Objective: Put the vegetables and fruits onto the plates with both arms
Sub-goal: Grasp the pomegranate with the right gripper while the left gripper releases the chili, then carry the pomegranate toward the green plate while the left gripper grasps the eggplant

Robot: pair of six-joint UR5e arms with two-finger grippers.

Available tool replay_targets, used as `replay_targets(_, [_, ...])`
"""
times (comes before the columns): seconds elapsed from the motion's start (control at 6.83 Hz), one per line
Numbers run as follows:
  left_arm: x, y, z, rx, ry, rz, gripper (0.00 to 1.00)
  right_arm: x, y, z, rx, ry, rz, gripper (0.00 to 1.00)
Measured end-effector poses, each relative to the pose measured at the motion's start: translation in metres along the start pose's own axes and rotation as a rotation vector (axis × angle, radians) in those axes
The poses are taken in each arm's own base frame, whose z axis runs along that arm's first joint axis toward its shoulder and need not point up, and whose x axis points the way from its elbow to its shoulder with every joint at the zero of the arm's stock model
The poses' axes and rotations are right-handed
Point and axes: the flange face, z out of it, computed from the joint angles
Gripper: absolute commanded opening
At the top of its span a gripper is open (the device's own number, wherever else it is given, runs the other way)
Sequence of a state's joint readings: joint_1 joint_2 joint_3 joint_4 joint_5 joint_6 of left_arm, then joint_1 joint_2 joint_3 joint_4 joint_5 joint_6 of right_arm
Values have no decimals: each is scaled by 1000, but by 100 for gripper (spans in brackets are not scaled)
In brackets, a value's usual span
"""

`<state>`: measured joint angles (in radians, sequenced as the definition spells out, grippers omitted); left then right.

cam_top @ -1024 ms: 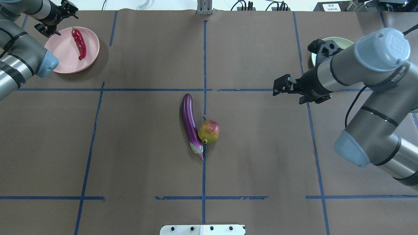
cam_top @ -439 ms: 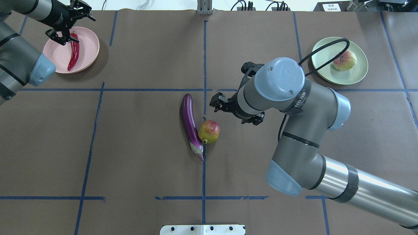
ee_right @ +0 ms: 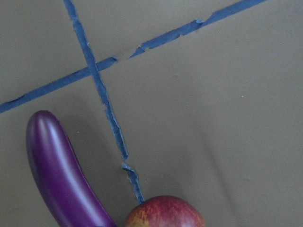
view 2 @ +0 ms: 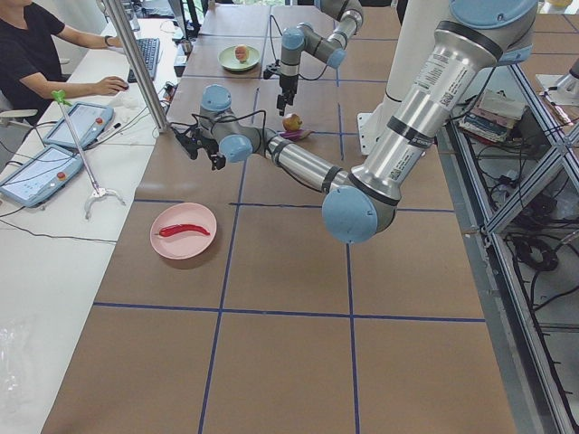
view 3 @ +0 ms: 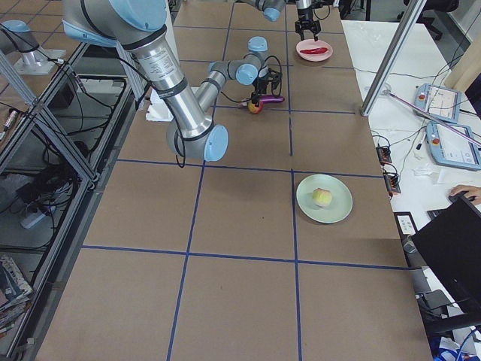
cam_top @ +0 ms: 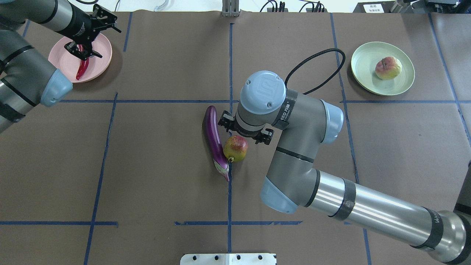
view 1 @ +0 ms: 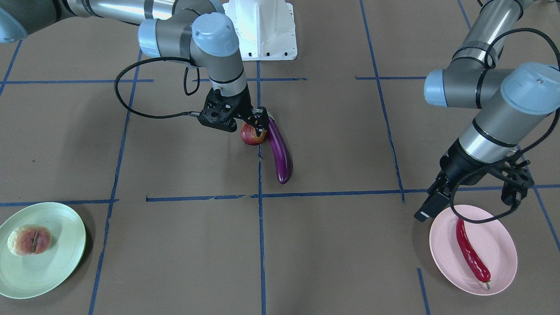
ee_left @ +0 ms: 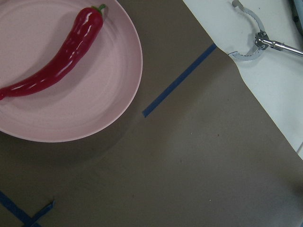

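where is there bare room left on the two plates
The round pale green plastic plate is bare beside the pale yellow-pink peach, on the table-centre side. The round pale pink plate is mostly bare: the curved red chili crosses its middle, leaving strips either side.

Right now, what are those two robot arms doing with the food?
They're putting food onto plates. The chili pepper lies on the pink plate, near the open left gripper. The peach sits on the green plate. The right gripper hangs over the pomegranate, which lies beside the eggplant on the table, neither plated yet.
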<state>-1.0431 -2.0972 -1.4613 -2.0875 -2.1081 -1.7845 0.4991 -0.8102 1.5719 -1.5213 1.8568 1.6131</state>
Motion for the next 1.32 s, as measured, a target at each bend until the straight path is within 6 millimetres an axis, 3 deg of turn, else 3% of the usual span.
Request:
replay_targets(0.29, [1, 11, 6, -11, -6, -3, 100, -6, 15, 22, -15, 39, -10, 99])
replay_targets(0.44, [3, 23, 12, -19, -8, -19, 100, -5, 17, 29, -17, 50, -12, 91])
replay_targets(0.59, [6, 44, 23, -31, -13, -27, 100, -6, 19, 34, -19, 58, -13, 38])
replay_targets(0.73, [10, 77, 38, -59, -21, -7, 100, -7, 20, 35, -20, 59, -12, 1])
replay_targets(1.02, [17, 140, 59, -124, -32, 48, 100, -9, 13, 28, -24, 48, -4, 0])
replay_targets(1.17, [19, 177, 69, -164, -38, 86, 100, 0, -12, 11, -35, 30, 16, 0])
replay_targets(1.32, [21, 221, 79, -212, -42, 131, 100, 23, -52, -16, -46, 5, 29, 0])
